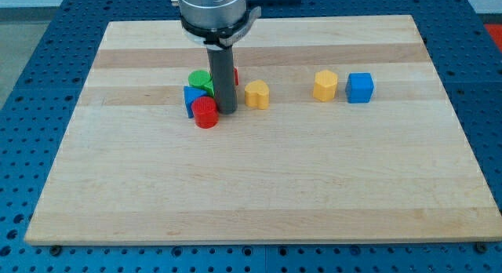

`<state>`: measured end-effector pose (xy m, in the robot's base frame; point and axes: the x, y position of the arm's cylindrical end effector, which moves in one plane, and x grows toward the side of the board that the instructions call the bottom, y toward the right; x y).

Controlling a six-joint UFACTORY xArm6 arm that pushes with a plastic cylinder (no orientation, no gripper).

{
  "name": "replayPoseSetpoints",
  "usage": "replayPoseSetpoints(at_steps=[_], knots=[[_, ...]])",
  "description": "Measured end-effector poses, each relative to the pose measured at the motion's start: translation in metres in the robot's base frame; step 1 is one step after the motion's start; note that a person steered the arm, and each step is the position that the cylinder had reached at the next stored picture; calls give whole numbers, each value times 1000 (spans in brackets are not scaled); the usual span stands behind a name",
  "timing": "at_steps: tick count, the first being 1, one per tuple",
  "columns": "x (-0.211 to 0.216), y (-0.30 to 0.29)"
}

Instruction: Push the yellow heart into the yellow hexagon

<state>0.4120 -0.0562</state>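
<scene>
The yellow heart (256,93) lies on the wooden board left of centre. The yellow hexagon (325,85) lies farther to the view's right, with a clear gap between them. My tip (227,110) touches the board just left of the yellow heart, a small gap apart from it. The rod stands between the heart and a cluster of blocks on its left.
A blue cube (360,88) sits right beside the yellow hexagon on its right. Left of my tip are a red cylinder (205,113), a blue block (193,98) and a green block (201,80). A red block (235,75) peeks out behind the rod.
</scene>
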Motion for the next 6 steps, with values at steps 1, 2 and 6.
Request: replayPoseSetpoints(at_steps=[1, 2, 6], knots=[[-10, 10], [-7, 34], [-10, 70]])
